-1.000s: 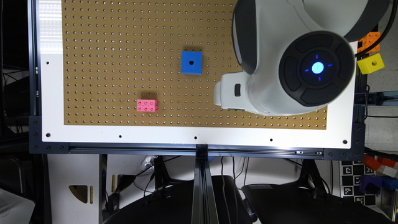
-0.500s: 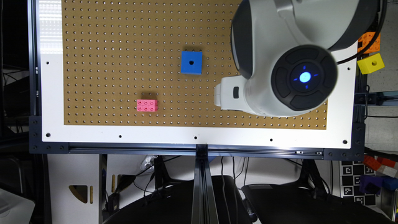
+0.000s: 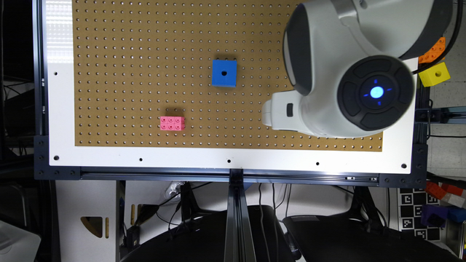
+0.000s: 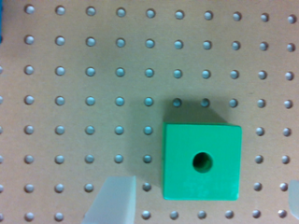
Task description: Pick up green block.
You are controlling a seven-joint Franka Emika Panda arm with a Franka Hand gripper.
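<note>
The green block (image 4: 202, 161), a bright green cube with a round dark hole in its top, sits on the brown pegboard (image 4: 70, 93) in the wrist view. My gripper (image 4: 203, 200) is open above it. One pale fingertip (image 4: 112, 200) shows on one side of the block and the other at the frame's edge, so the block lies between them, untouched. In the exterior view the white gripper part (image 3: 280, 112) hangs over the board toward that view's right, and the arm hides the green block.
A blue cube (image 3: 224, 72) with a hole stands mid-board. A pink brick (image 3: 172, 123) lies nearer the front edge. A yellow cube (image 3: 434, 74) and an orange brick (image 3: 433, 51) sit off the board at the exterior view's right.
The arm's round joint with the blue light has shifted lower in the exterior view. The white gripper part has stayed in about the same spot. The blocks have not moved.
</note>
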